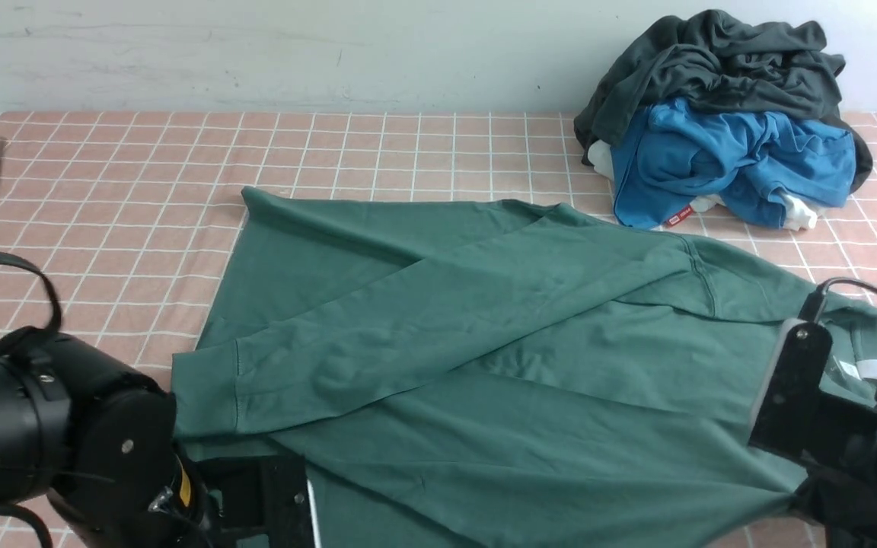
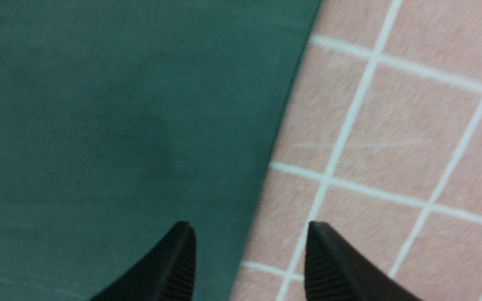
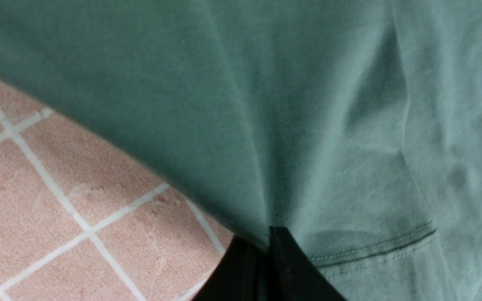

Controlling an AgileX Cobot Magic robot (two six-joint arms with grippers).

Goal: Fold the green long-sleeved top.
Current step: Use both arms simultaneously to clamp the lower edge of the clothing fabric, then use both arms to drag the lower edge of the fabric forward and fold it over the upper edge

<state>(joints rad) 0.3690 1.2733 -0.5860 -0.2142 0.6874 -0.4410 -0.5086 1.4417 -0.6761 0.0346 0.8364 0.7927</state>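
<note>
Front view: left gripper [image 2: 248, 236] is hovering at the near left hem, jaws apart and straddling the edge. Right gripper [image 3: 268, 240] is pinching the near right edge, jaws clamped together on fabric. The green long-sleeved top [image 1: 484, 342] is lying spread mid-desk, one sleeve crossing it.

Risk: a one-sided pull could be dragging it and undoing the sleeve.

The desk [image 1: 103, 190] is showing pink checks. The blue garment [image 1: 720, 160] and dark grey garment [image 1: 712, 53] are sitting far right, with a pale wall [image 1: 256, 46] behind.

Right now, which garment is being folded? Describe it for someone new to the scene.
On the pink checked tablecloth, look at the near middle. The green long-sleeved top lies spread flat there, one sleeve folded across its body. Unlike the dark grey garment and the blue garment heaped at the far right, it is green and laid out.
</note>
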